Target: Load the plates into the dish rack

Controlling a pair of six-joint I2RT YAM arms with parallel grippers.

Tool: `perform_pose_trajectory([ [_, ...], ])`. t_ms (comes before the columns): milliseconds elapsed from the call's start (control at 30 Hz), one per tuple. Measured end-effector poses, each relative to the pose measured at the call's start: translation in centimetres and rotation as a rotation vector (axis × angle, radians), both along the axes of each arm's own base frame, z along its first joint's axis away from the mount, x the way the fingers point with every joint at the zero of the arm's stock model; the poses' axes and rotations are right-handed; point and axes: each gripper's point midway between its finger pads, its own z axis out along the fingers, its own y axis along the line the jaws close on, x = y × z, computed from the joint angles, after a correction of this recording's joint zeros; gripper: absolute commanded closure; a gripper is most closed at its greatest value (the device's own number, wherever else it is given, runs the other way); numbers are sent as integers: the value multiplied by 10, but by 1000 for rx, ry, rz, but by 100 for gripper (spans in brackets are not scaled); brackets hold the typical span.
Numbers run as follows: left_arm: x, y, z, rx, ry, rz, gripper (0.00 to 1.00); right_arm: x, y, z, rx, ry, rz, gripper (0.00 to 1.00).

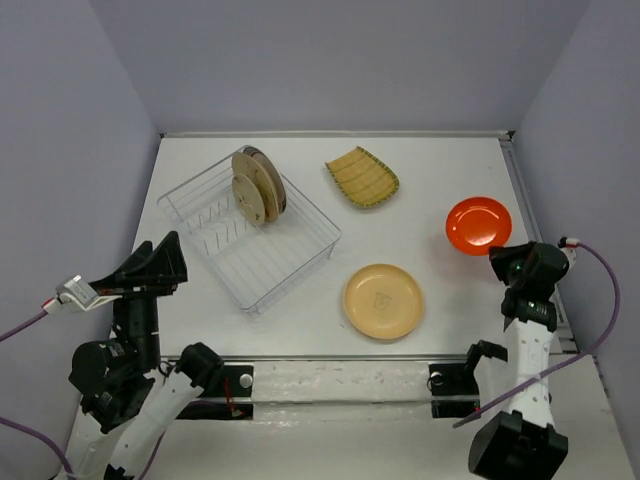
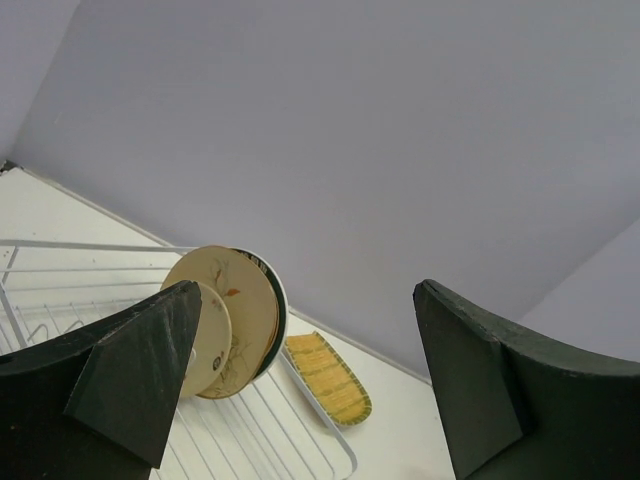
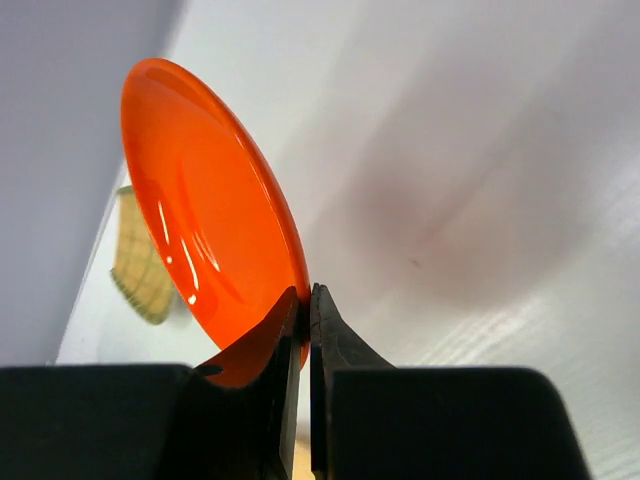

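- My right hand (image 3: pixel 304 300) is clamped tight on the orange plate (image 3: pixel 200 200) — gripping its rim.
- My left hand (image 2: pixel 308 310) gapes wide, holding nothing, near the dish rack (image 2: pixel 100 245).

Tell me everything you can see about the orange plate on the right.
The orange plate is small, round and glossy, plastic by its look, with a shallow well and a raised rim. It is at the right side of the white table; whether it rests flat or is lifted is unclear. The right claw is shut on its near rim.
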Motion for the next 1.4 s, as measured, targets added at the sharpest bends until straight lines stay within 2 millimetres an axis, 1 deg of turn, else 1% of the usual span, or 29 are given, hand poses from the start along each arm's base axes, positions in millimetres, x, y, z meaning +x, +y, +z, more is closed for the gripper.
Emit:
perform_pose_trajectory([
  [67,1,-1,0,8,2,1,1,9,11,49,-72,-73,59,93],
  [100,2,-1,-1,13,5,5,1,14,18,70,-99,-108,90,93],
  [167,4,-2,-2,25,14,11,1,27,43,125,-158,-194,184,93],
  [200,6,-3,-3,32,21,16,1,34,66,162,-197,-265,258,93],
  [233,8,-3,-4,37,28,23,1,37,78,176,-212,-290,289,93],
  [300,12,-2,-6,47,43,42,1,44,124,212,-241,-349,418,93],
  [367,13,0,-7,49,49,58,1,49,189,241,-302,-366,550,93],
  [400,13,1,-7,49,51,67,1,54,216,255,-336,-382,593,93],
  [433,13,3,-8,47,53,76,1,58,258,271,-369,-401,654,93],
  [467,13,4,-8,46,54,81,1,67,288,267,-401,-383,701,93],
  [500,13,5,-8,45,55,87,1,74,323,271,-436,-380,745,93],
  [533,13,6,-8,44,56,92,1,81,349,269,-473,-370,772,93],
  [567,13,6,-8,42,57,96,1,91,374,261,-509,-351,793,93],
  [600,13,7,-8,42,57,97,1,98,389,254,-550,-328,801,93],
  [633,13,7,-8,41,58,99,1,109,417,242,-606,-299,823,93],
  [700,14,7,-9,41,59,99,1,125,454,220,-701,-255,833,93],
  [767,14,7,-9,40,60,100,1,134,477,200,-776,-209,843,93],
  [800,14,8,-10,36,66,103,1,139,488,195,-807,-201,834,93],
  [833,14,8,-11,32,70,106,1,142,496,189,-831,-193,830,93],
  [900,15,10,-15,23,85,117,1,144,514,167,-900,-160,823,93],
  [1033,15,13,-20,11,107,133,1,140,530,142,-967,-133,815,93],
  [1133,16,14,-22,6,114,134,1,139,535,129,-1001,-118,806,93],
  [1233,16,13,-23,6,118,134,1,140,539,111,-1038,-96,800,93],
  [1400,16,13,-23,4,118,130,1,144,544,98,-1053,-94,773,93],
])
